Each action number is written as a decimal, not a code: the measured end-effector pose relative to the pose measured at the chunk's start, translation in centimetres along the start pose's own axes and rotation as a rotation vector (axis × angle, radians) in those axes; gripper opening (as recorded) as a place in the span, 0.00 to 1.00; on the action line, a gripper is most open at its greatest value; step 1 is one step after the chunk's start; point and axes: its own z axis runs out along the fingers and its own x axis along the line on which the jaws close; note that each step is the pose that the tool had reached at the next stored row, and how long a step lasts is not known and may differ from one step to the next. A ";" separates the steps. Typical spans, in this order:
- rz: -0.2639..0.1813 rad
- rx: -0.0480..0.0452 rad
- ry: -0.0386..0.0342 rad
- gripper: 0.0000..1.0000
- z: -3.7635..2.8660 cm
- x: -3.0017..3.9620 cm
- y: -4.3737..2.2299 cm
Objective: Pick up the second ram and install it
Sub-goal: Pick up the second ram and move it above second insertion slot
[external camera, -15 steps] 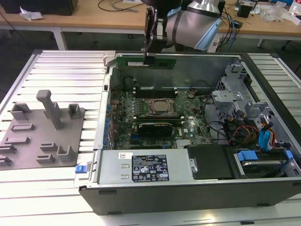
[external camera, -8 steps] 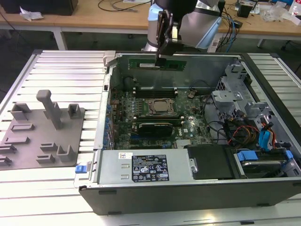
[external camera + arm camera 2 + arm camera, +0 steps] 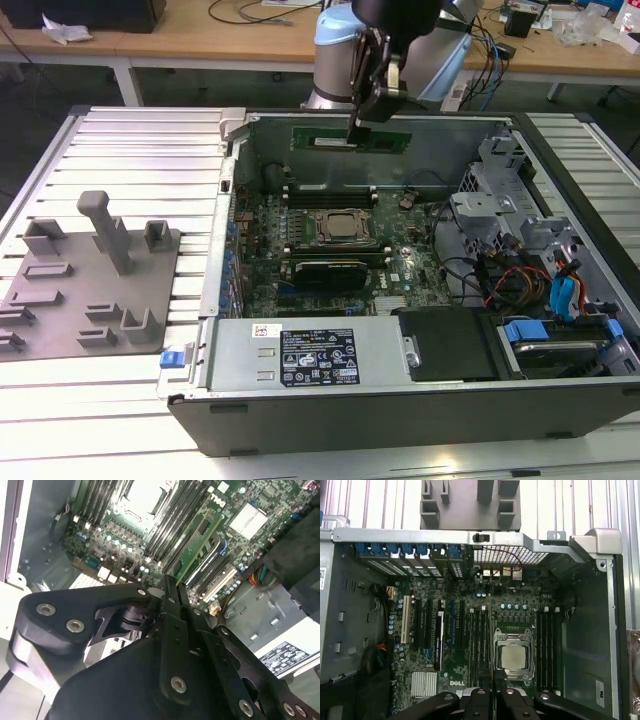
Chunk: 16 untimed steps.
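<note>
Gripper point(image 3: 357, 128) is clenched on the second ram point(image 3: 350, 138). In the second wrist view the fingers point(image 3: 176, 597) pinch flat against the thin green board point(image 3: 199, 537), so I log this as a firm grasp.

Position: the stick hangs in the air, long edge level, well above the motherboard. In the exterior view it sits past the processor socket point(image 3: 340, 228), toward the case wall on the arm's side. In the first wrist view I see it edge-on as a thin line point(image 3: 491, 645) running just beside the socket point(image 3: 514, 656), between the socket and the bank of black slots point(image 3: 477, 640) on that side.

Progress: the pick-up part looks done, since the stick is off any holder and carried by the gripper. The install part is not done. The stick touches no slot, and I judge it well clear of the board.

I cannot tell from these views whether any slot beside the socket already carries a stick.

The grey holder tray point(image 3: 90, 280) lies outside the case, well apart from the socket, on the exterior view's left.
</note>
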 end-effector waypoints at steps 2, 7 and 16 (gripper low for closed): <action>0.000 -0.0021 -0.0001 0.13 0.15 -0.09 -0.69; 0.000 -0.0055 -0.0001 0.13 0.69 -0.22 -1.59; 0.000 -0.0083 -0.0003 0.13 3.13 0.81 -2.25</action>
